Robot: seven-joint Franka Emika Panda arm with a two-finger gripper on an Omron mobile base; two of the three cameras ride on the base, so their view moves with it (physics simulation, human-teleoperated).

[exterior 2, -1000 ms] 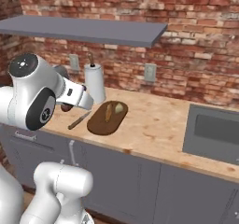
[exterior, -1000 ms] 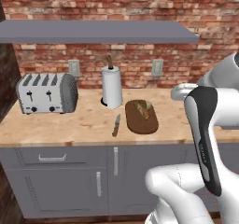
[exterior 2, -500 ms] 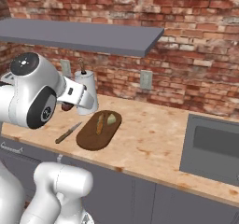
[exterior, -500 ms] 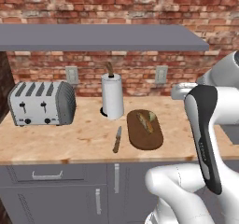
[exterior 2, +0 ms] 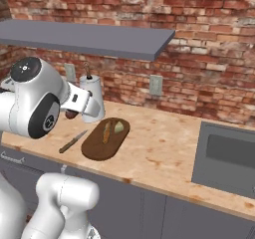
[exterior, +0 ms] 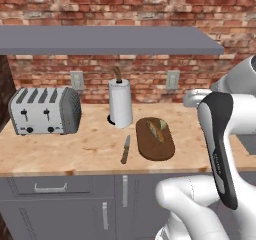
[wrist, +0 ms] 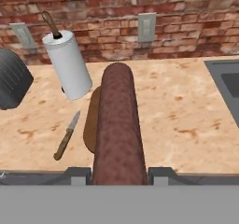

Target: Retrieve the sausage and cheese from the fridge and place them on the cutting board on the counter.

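The gripper (wrist: 119,174) grasps the sausage (wrist: 118,125) short of the cutting board (exterior: 155,138), where the cheese (exterior 2: 119,127) already rests; only its placement remains.

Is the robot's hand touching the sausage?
Touching. In the hand view the sausage stands between the two fingertips of the gripper, pinched on both sides and held above the counter.
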